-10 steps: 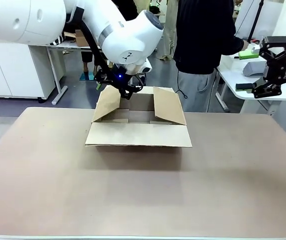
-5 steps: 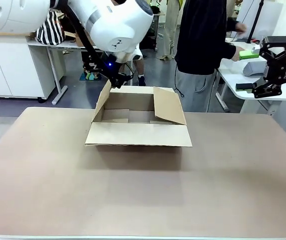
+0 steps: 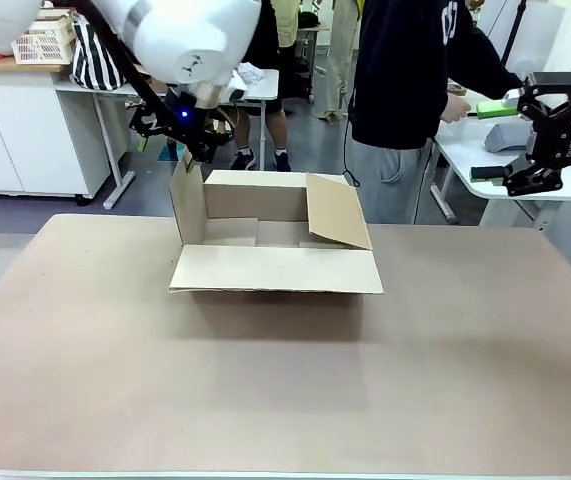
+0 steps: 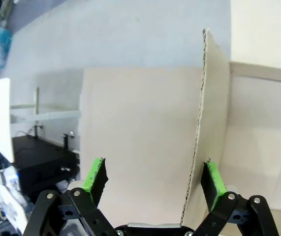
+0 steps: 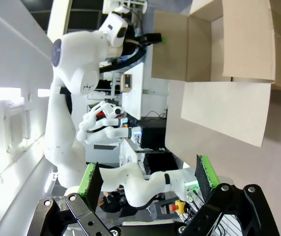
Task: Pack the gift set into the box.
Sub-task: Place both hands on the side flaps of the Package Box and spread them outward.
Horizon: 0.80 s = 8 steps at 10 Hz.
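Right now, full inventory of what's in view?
Box: one, brown cardboard, far middle of the table, flaps open; left flap upright, right flap leaning inward, near flap folded out flat. Nothing visible inside.
Table: one, tan top.
Side table: one, white, far right, beside the nearest person.
Green object: the right pincer's upper finger pad.
Gift set: not seen in any view.
People: more than one; the nearest in dark top, grey trousers, behind the box, turned to the side table.
Left pincer: open, straddling the upright flap's edge.
Right pincer: open, empty, raised at the right.
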Available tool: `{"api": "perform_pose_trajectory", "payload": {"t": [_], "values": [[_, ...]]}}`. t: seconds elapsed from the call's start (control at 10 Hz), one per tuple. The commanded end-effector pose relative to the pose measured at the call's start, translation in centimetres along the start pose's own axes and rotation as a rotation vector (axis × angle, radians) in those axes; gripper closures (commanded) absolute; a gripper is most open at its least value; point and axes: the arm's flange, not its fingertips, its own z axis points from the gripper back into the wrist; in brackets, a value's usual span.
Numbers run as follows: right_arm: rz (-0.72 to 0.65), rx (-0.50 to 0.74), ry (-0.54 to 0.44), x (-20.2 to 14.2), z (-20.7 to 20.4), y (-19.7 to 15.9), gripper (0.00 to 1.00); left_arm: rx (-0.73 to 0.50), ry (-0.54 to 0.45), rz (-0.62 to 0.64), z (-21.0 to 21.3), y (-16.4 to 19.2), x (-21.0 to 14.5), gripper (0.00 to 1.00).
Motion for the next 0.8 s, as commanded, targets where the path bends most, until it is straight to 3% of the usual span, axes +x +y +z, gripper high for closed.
{"api": "perform_pose_trajectory", "payload": {"t": [0.0,0.7], "values": [[0.030,0.007,0.004,0.2,0.0,0.1,0.00,-0.126,0.021,0.064,-1.1,2.2,-1.8,0.00],[0.030,0.007,0.004,0.2,0.0,0.1,0.00,-0.565,0.170,0.243,-5.5,10.2,-4.2,0.00]]}}
